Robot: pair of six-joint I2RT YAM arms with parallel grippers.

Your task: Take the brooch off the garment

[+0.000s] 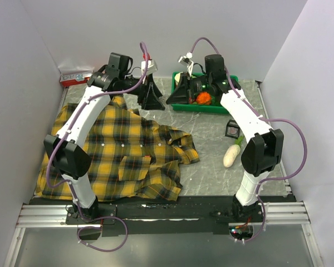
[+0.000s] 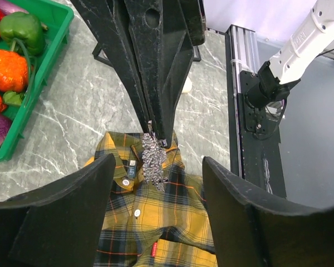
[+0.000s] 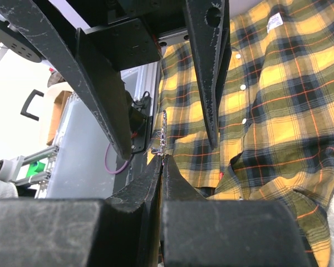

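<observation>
Silvery and glittering, the brooch (image 2: 153, 160) hangs pinched in the closed tips of the right gripper (image 3: 162, 158), up over the collar of the garment (image 1: 117, 156). The left gripper (image 1: 152, 100) stands wide, one finger on each side of the brooch and apart from it. The garment lies spread on the grey marbled table (image 1: 211, 139). A green tray (image 1: 203, 109) of vegetables sits at the back, between pale walls (image 1: 22, 67).

Garment (image 1: 122, 161), lower left of the overhead view: yellow-and-black plaid with thin red lines. Buttons (image 2: 137, 213): white. Brooch (image 2: 153, 158), centre of the left wrist view: pale glittering silver. Table (image 1: 211, 139): grey, marbled. Tray (image 1: 203, 109), upper centre: green. Arm links (image 1: 89, 111): white.
</observation>
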